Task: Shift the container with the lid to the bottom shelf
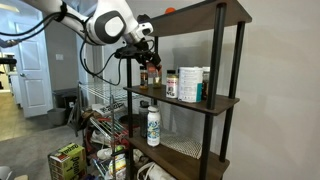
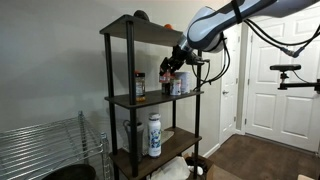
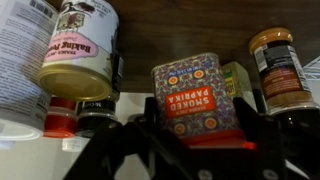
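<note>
The container with the lid (image 3: 197,95) is a small purple-patterned tin labelled smoked paprika with a red cap. In the wrist view it sits between my gripper's (image 3: 197,112) two dark fingers, which press on both its sides. In both exterior views the gripper (image 1: 148,60) (image 2: 172,63) is at the front edge of the middle shelf (image 1: 215,101) (image 2: 125,99), among the jars. The lower shelf (image 1: 195,152) (image 2: 135,158) lies below it.
A baking powder can (image 3: 80,50), a black-lidded spice jar (image 3: 278,65) and small dark jars (image 3: 95,112) crowd the middle shelf beside the tin. A white bottle with a blue-patterned label (image 1: 153,125) (image 2: 155,135) stands on the lower shelf. Black posts (image 1: 217,80) frame the rack. A wire rack (image 2: 45,150) stands nearby.
</note>
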`<state>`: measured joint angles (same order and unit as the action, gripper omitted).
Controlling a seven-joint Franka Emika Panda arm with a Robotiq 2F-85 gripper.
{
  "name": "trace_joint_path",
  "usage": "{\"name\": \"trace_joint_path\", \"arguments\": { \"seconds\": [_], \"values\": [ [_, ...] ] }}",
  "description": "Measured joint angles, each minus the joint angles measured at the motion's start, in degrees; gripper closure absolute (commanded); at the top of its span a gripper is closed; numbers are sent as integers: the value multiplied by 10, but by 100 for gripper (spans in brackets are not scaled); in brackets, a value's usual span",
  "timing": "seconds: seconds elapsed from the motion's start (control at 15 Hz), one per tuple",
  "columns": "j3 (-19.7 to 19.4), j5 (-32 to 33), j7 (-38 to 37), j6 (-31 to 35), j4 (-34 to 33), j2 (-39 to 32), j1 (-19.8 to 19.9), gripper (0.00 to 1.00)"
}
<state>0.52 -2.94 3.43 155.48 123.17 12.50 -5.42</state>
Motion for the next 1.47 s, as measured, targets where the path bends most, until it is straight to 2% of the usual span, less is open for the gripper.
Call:
{"name": "trace_joint_path", "arguments": {
  "seconds": [0.47, 0.8, 1.47],
  "values": [
    [-1, -2, 17, 35, 24, -3, -3, 48],
    [-11, -10, 33, 61, 29, -30, -16, 48],
    [-16, -13, 49, 78, 29, -70, -29, 48]
  ]
}}
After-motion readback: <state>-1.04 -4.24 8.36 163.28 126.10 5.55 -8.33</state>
